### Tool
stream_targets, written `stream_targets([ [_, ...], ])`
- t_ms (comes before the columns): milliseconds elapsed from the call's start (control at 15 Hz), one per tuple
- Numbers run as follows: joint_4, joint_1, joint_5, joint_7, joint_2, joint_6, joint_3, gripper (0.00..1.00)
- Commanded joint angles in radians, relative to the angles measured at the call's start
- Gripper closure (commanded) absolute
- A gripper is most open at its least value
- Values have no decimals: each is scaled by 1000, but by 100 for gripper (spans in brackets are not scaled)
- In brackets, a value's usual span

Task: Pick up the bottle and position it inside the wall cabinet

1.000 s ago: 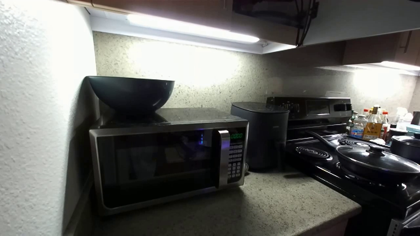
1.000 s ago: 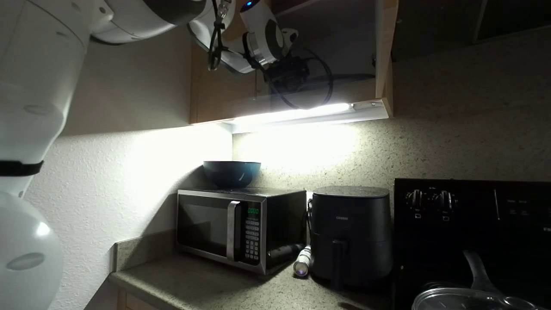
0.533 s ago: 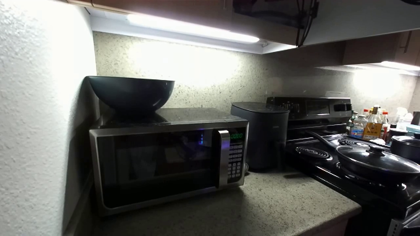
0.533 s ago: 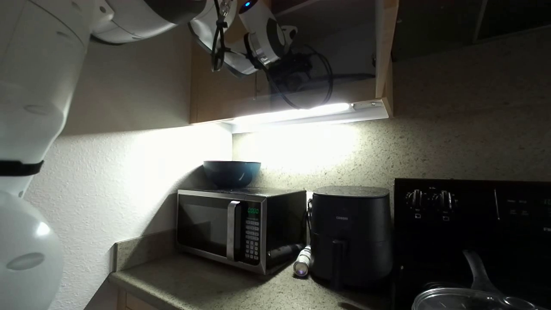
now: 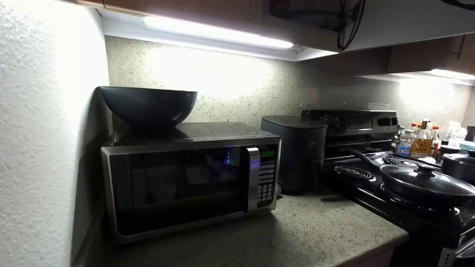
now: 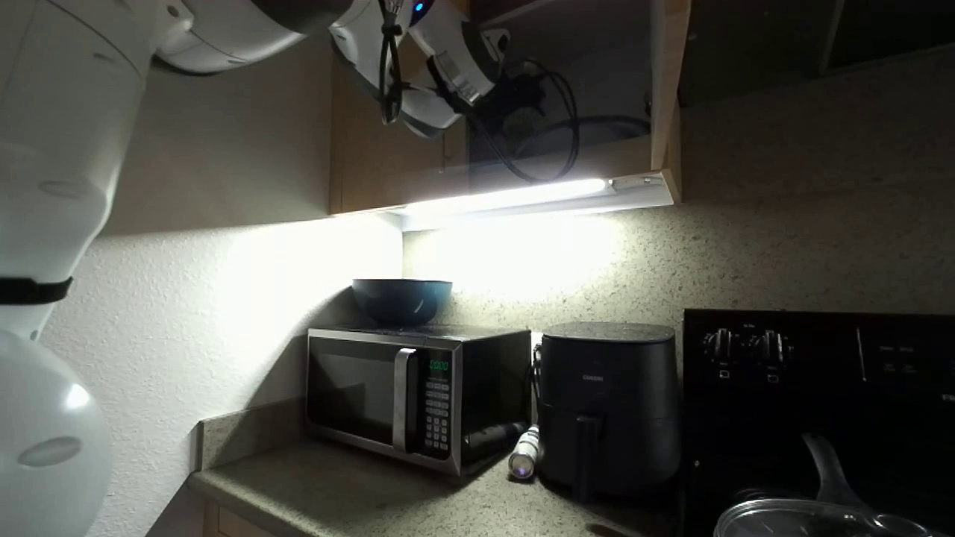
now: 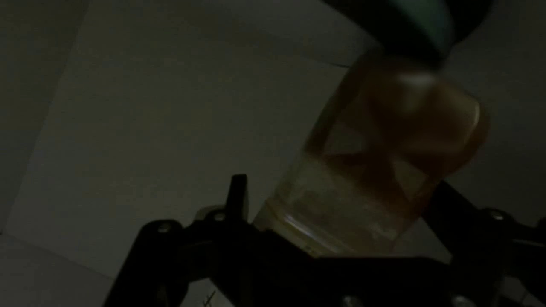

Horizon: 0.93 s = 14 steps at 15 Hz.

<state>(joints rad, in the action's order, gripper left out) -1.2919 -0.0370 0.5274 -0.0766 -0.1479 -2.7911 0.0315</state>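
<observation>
In the wrist view the bottle [image 7: 367, 162], pale and clear with reddish-orange markings, slants between the fingers of my gripper [image 7: 340, 181]. The left finger [image 7: 237, 198] stands off from its side. The right finger [image 7: 448, 203] lies at the bottle's edge; contact there cannot be told. The bottle's lower end is hidden by the gripper's dark body. The wall cabinet [image 6: 627, 155] hangs overhead with its interior exposed, and the dark gripper [image 6: 516, 101] is at that opening, how deep I cannot tell. Neither exterior view shows the bottle.
A dark greenish rounded object [image 7: 420, 25] meets the bottle's upper end in view. Below the cabinet are a microwave [image 6: 418, 395] with a bowl [image 6: 403, 300] on top, a black air fryer [image 6: 608, 418], a pale cylinder [image 6: 524, 451] and the stove [image 5: 371, 207].
The arm's hand and its hanging cable have shifted slightly up in the exterior views, showing more of a round dark edge in the cabinet. Things on the counter have not moved.
</observation>
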Motion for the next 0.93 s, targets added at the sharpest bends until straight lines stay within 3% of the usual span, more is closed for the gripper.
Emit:
stream_targets([
  [0, 118, 14, 199, -120, -52, 4, -70, 0],
  [467, 113, 19, 357, -268, -33, -7, -106, 0],
  [867, 242, 8, 375, -213, -156, 51, -122, 0],
])
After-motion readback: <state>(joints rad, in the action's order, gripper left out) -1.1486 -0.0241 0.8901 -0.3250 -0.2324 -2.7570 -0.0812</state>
